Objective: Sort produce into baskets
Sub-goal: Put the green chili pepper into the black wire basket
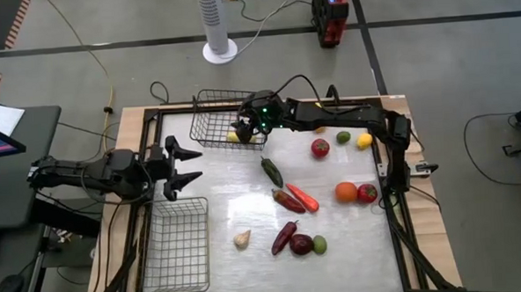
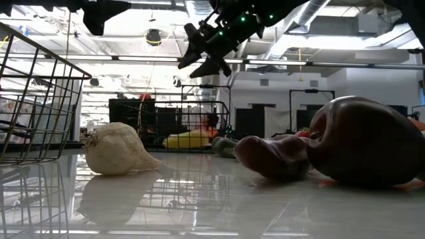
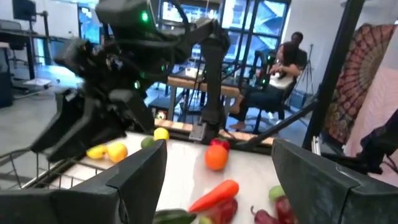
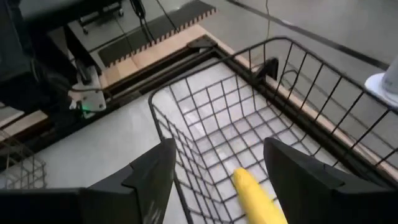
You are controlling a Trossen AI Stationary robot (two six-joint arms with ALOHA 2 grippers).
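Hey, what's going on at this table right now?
A two-armed robot is sorting toy produce into wire baskets. The right gripper hangs over the far basket, fingers apart, with a yellow piece lying in the basket below it. The left gripper waits open beside the near basket, which looks empty. Tomatoes, an orange, a carrot and garlic lie on the table.

Overhead, table-level and two wrist views.

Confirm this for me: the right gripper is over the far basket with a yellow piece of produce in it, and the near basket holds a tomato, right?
Not quite. The high view shows the near basket holds nothing. The right gripper is over the far basket, with yellow produce inside.
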